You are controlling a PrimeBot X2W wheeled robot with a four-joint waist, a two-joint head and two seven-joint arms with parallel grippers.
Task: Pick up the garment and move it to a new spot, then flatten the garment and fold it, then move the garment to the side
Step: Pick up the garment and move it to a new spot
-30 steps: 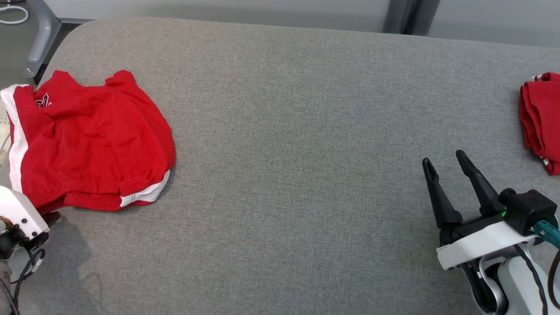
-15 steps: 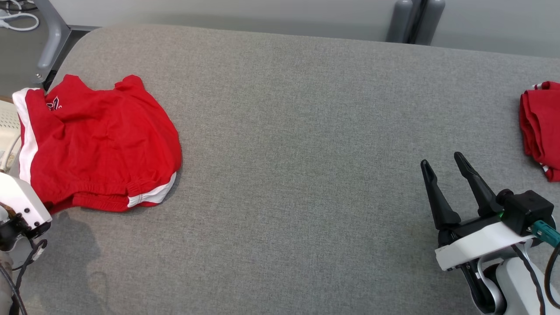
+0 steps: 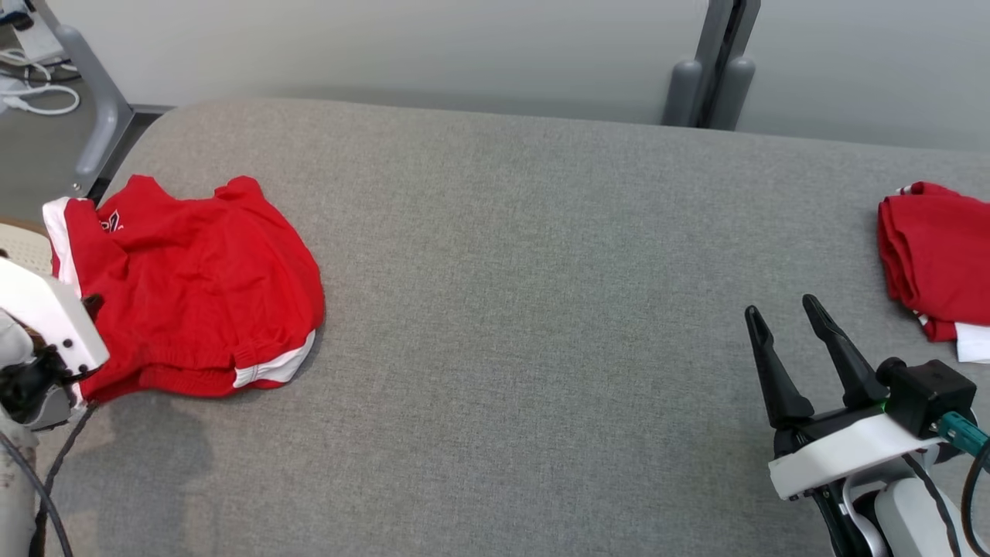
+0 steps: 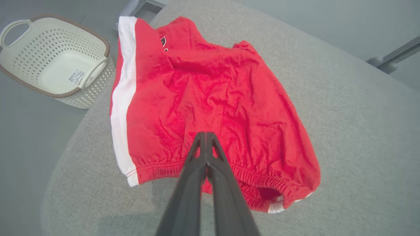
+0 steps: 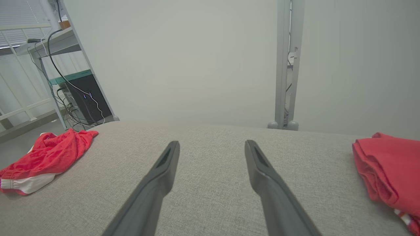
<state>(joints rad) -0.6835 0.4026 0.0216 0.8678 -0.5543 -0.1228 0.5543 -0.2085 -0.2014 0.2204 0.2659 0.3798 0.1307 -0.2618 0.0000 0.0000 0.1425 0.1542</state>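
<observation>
Pickup step: we are holding our left hand [image 4: 205,135] fully shut, empty above the garment [image 4: 213,91], beside the basket [image 4: 19,70]; our right hand [image 3: 780,305] is hanging wide open. Next calls for opening the left hand.

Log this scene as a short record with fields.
surface: grey padded table
garment: red shorts, rumpled, lying at the table's left end
left gripper: shut, tips above the garment; no fabric is pinched
right gripper: open, over bare table
other cloth: folded red garment at the right end
off table: white basket beside the left end
</observation>
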